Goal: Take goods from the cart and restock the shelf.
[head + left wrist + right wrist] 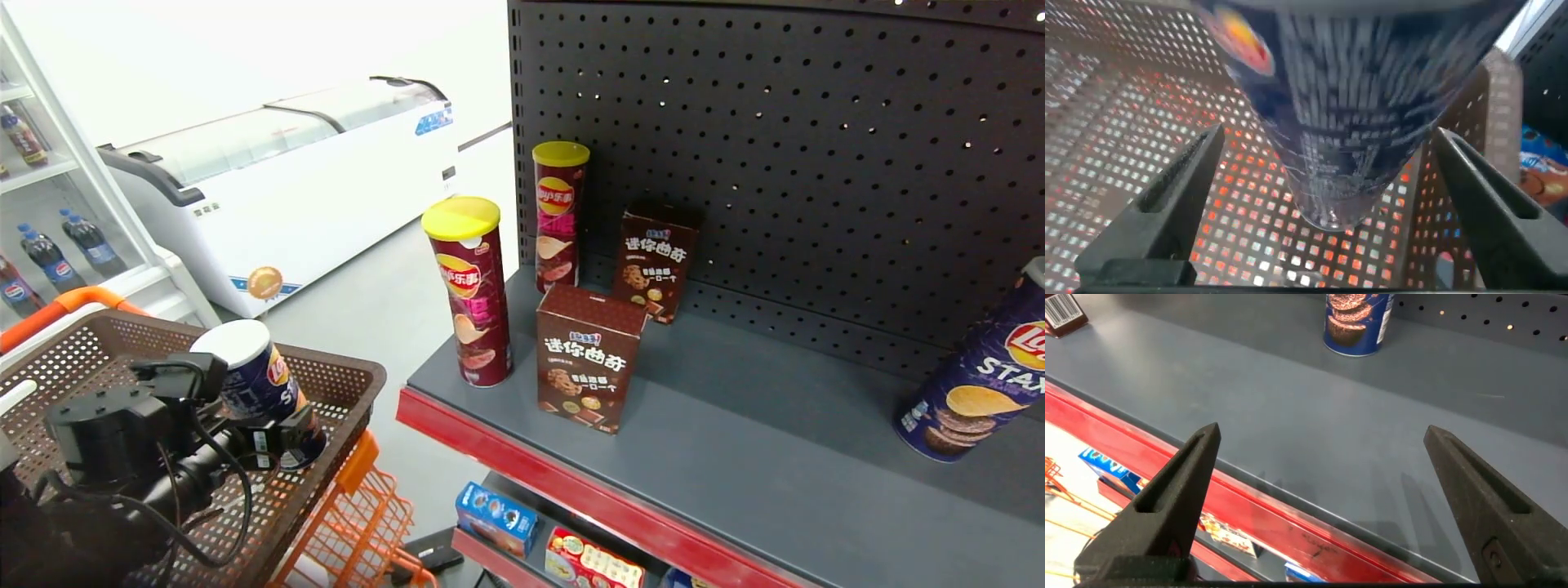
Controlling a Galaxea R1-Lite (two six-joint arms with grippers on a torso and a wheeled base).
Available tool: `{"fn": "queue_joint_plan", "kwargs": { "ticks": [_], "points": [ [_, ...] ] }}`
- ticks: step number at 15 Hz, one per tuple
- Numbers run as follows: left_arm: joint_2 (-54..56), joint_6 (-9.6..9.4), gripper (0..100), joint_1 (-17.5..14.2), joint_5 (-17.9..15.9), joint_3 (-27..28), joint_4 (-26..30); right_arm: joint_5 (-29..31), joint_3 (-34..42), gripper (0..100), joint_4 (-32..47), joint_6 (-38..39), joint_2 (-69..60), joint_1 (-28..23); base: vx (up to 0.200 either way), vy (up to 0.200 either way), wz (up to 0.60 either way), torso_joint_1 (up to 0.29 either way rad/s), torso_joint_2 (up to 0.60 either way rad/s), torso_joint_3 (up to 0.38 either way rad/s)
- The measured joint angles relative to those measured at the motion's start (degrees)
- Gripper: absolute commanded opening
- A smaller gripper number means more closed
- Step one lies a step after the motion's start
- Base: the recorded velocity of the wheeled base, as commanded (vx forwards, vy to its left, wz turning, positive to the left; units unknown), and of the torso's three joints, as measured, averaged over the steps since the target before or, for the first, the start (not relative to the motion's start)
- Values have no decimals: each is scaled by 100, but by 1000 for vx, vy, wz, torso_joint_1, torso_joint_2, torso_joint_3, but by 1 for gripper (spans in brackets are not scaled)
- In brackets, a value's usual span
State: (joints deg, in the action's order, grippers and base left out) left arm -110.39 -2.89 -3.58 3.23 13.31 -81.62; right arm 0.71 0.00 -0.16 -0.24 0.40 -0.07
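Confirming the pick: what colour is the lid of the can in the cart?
White lid on a dark blue can; head view shows it best.

Shop: pegboard shelf (735, 425) w/ snacks (588, 367), chest freezer (326, 204), drinks fridge (49, 167).

Head view looks down over basket (347, 396) and shelf (735, 425). Left wrist view closely faces the basket; right wrist view, the shelf.

We find the basket can (1347, 122) blurred, its top cut off, and the blue shelf can (976, 371) clipped at the edge.
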Motion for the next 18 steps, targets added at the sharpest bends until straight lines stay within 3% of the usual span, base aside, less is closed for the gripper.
{"fn": "queue_joint_plan", "kwargs": {
  "ticks": [8, 9, 18],
  "points": [
    [-511, 18, 100, -27, 7, 798, -115, -2, 0, 100, 0, 2, 0, -2, 0, 0, 0, 0, 0, 0],
    [-546, 18, 0, -43, 7, 887, -127, 0, 0, 100, 0, 2, 0, -2, 0, 0, 0, 0, 0, 0],
    [-411, -48, 0, 32, -4, 1190, -191, -2, 0, 100, 0, 2, 0, -2, 0, 0, 0, 0, 0, 0]
  ]
}}
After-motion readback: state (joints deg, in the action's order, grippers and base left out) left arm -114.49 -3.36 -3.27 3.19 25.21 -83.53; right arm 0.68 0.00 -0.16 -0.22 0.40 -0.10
